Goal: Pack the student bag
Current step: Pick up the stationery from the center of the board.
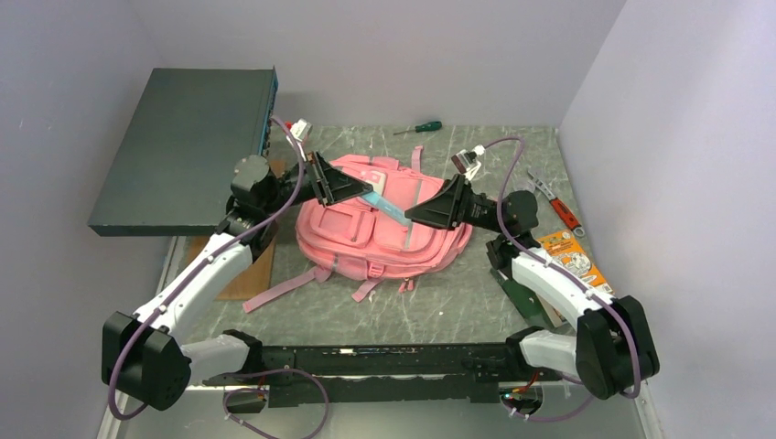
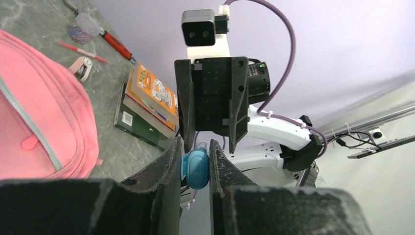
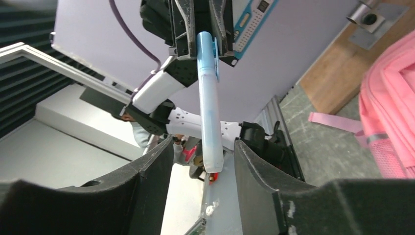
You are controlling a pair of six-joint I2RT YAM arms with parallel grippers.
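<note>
On student bag (image 1: 384,240), white label (image 1: 374,172) (illegible)

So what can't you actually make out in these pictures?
Student bag: main zip open or shut? Top view; left pincer, right pincer and blue pen cover it.
Books: titles too small, left wrist view.
Red-handled tool: far end cut by top edge, left wrist view.

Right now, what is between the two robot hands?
A light blue pen, seen in the top view above the student bag. The left gripper clamps one end; the other end sits loose inside the open right gripper.
</note>
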